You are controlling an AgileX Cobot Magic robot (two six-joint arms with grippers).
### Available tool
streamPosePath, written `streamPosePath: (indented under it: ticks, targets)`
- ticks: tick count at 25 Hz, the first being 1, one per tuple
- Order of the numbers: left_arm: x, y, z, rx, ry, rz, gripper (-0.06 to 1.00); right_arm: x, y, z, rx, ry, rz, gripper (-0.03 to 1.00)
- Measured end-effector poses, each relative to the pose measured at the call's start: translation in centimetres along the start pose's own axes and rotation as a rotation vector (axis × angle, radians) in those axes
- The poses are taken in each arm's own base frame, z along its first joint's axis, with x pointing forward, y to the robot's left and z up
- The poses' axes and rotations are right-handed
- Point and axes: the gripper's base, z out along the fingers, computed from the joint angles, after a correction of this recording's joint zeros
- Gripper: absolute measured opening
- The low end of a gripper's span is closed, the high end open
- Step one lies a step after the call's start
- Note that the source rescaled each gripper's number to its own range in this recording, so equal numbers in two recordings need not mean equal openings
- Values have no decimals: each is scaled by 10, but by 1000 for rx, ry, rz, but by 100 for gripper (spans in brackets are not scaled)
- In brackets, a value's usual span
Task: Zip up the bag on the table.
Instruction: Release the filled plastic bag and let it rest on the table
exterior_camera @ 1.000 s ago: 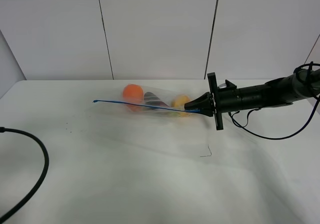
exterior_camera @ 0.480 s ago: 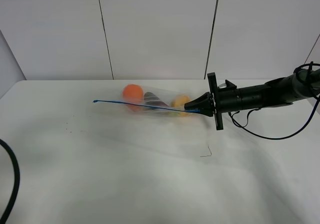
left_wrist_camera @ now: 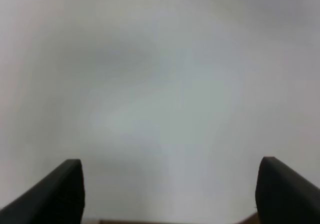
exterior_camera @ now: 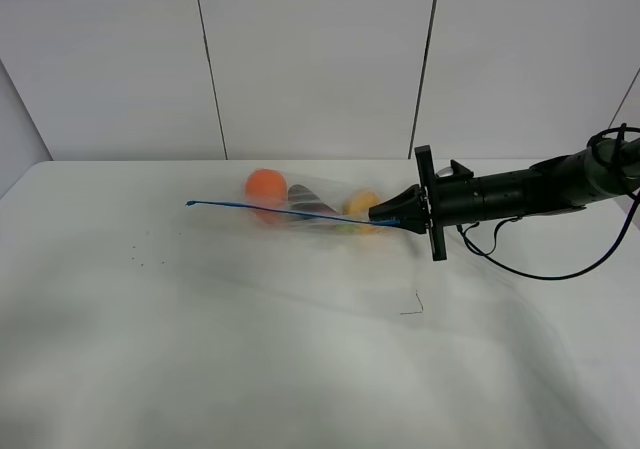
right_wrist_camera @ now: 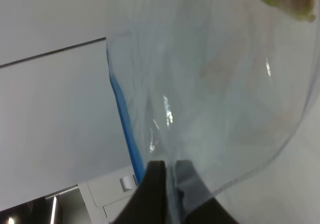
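Pinching bag [exterior_camera: 300, 209]: right pincer [exterior_camera: 377, 215]

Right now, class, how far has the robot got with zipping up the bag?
Done: the right gripper is shut on the blue zipper strip at the bag's right end. In hand: that pinch. Left: whether the strip is sealed cannot be told; the left gripper, open, touches nothing.

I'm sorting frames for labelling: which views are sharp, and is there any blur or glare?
Exterior high: evenly lit and sharp, the bag faint against the table. Left wrist: fully defocused, only dark fingertips readable. Right wrist: small glints on the plastic, the right gripper soft up close.
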Motion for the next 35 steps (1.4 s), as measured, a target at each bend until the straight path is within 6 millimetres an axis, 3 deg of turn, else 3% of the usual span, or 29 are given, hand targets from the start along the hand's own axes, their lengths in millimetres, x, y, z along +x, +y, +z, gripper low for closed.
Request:
streamPosePath:
  ticks: [4,11,13,18,20,23,28,35]
  targets:
    - [10,1,-11,8,-107,-2,98,0,0,0,0,0,0,0]
    - [11,1,-12,9,-109,-2,98,0,0,0,4,3,-2,4]
    - [11,1,-12,9,-109,-2,98,1,-1,0,11,7,-5,17]
    - [11,1,-11,9,-108,-2,98,4,-2,-3,59,38,-38,76]
    - [11,1,-11,9,-108,-2,98,4,0,-10,93,49,-68,85]
    - [11,1,-11,9,-108,-2,98,-2,13,-30,186,37,-136,89]
    - [11,1,-11,9,-108,-2,98,-9,51,-70,542,-25,-339,90]
    - [11,1,-11,8,-107,2,98,6,90,-116,938,-124,-462,90]
